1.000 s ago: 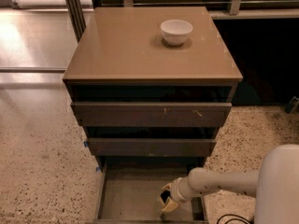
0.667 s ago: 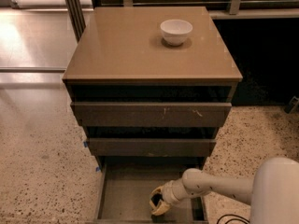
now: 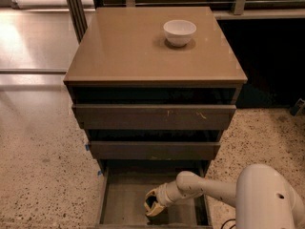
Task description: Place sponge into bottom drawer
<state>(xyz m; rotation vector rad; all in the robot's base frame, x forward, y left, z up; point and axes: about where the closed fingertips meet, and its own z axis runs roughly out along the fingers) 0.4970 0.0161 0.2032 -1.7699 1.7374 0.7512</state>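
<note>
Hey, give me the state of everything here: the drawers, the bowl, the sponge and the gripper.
Bottom drawer: pulled open, floor showing.
Middle drawer: pushed in.
Top drawer: pushed in.
Bowl: upright on the cabinet top, looks empty.
Sponge: at the gripper, low inside the bottom drawer; held or released, cannot tell.
Gripper: down inside the bottom drawer, just above its floor.

White jointed arm (image 3: 205,187) stretched sideways from rounded white base (image 3: 267,199), wrist angled down; cream two-finger gripper (image 3: 153,207) low, bottom centre of view
</note>
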